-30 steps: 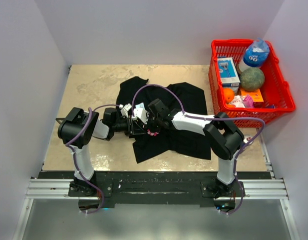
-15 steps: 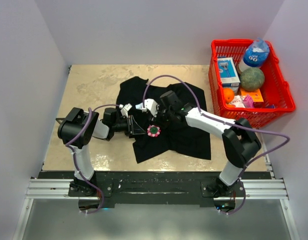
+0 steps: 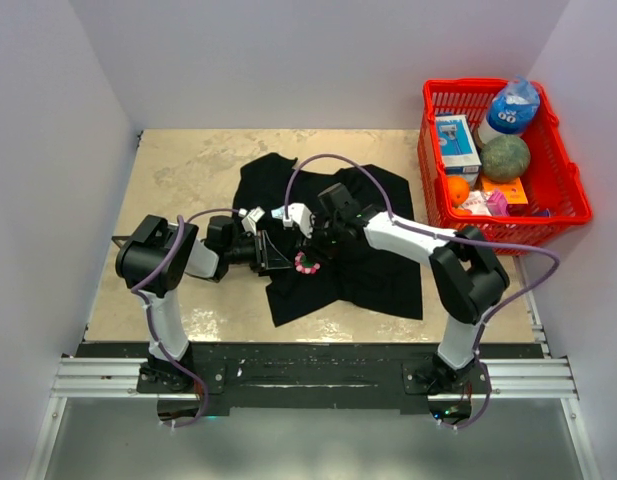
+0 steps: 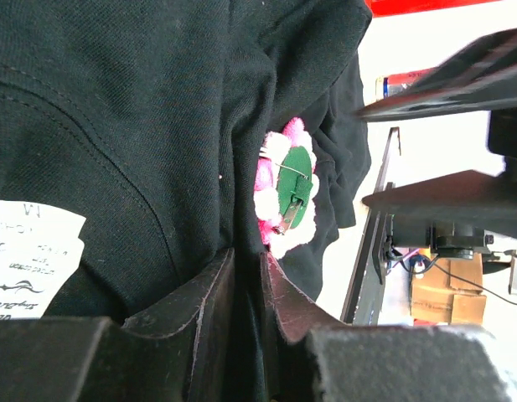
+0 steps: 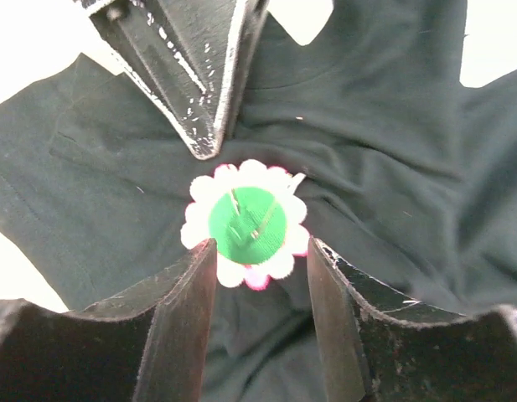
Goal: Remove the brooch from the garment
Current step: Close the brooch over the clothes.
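Just left of centre, the left fingers [image 4: 204, 310] are nearly closed, pinching a raised fold of the black shirt [image 3: 373, 265], which lies rumpled mid-counter [image 3: 178, 170], and there's a white label [image 4: 28, 251] on the cloth just beside that pinch. Slide right along the fold and here's the brooch [image 5: 251, 224], touching the shirt just past the left fingertips, flipped so its green backing and thin pin [image 5: 263, 219] face the right wrist camera, with pale and pink beads round the rim. Now the right fingers [image 5: 178, 327] stand open, one either side of the brooch, holding nothing, neither pad touching it. This looks like the setup for the pull itself. The brooch should be light and small, its rim lumpy and a bit slick, and the pin is likely the fragile part. The best hold is probably across the beaded rim edge to edge, clear of the pin, without catching cloth. The shirt is soft and will stretch and follow, so that left pinch has to anchor it. I can't tell whether the pin is through the fabric or already free. Far right, a red basket [image 3: 468, 85] of goods sits well apart.
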Available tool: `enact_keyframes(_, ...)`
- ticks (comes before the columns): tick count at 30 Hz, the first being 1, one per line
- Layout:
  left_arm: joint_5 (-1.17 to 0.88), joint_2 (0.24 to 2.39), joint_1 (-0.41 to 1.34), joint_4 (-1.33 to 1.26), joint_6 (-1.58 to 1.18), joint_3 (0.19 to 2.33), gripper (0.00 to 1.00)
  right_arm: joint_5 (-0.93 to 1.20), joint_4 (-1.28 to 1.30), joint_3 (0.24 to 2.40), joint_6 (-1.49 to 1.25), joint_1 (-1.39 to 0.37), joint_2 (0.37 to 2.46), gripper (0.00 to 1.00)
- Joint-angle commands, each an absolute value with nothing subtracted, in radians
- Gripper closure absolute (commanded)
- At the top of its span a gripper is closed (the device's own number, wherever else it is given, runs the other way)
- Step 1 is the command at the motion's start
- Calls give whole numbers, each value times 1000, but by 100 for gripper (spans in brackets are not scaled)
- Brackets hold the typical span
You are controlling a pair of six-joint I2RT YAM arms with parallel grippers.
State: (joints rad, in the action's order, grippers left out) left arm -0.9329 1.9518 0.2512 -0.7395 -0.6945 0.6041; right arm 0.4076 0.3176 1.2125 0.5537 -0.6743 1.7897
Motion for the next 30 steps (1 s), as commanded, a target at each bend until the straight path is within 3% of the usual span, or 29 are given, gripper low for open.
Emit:
enact_keyframes(1,-834,1982,265,-609,-612,566,74,518,302,1267,587,-681,1842,48)
enact_keyframes(16,-848,1993,261,-604,-612,575,74,551,321,1348,681,-686,1954,53)
enact_keyframes(30,-847,1996,255,-600,-611,574,73,453,308,1259,759,-698,1881,60)
